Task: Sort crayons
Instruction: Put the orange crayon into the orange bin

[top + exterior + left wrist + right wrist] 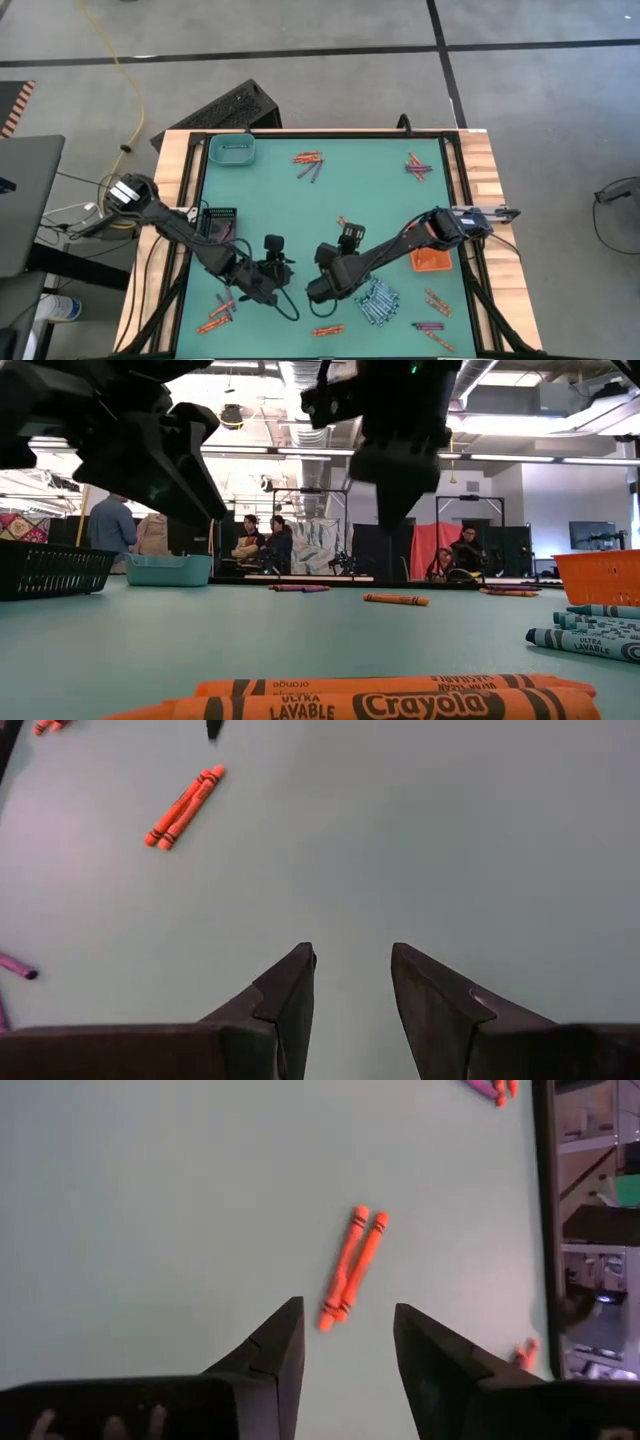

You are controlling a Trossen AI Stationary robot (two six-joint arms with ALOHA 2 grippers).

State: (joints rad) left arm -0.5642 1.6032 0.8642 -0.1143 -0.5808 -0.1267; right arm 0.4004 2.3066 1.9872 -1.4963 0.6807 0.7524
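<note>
Looking at these crayons (330,330), I'd say they'll be easy on weight and annoying on everything else: light, stiff wax sticks in paper wrappers, round enough to roll away if I nudge one, and probably snappable if I pinch hard near a tip. Best bet is to take one across the middle of the wrapper, fingers on either side of its length, one stick at a time. My right tool (347,1342) hangs low over the front middle of the counter (370,190) with its fingers apart and nothing between them, and the right wrist view shows an orange pair (350,1268) lying side by side, touching, just ahead of the fingertips. That touching bit is the tricky part, I reckon, since closing on one could drag its neighbour. My left tool (352,980) sits just beside it over bare counter, also spread and empty, with the same orange pair (184,807) farther off. Counting from overhead is rough. Three trays for sure: teal tray (232,150) at the far left corner, black tray (220,222) on the left, orange tray (432,261) on the right. Crayons lie scattered in little clusters: orange and purple ones near the far middle (310,163), a mixed few by the far right (418,167), orange ones at the front left (218,314), a dense heap of pale blue-grey ones (378,300) near the front, plus strays at the front right (436,318). The heap looks like roughly ten, but I can't give exact numbers per colour from here.
</note>
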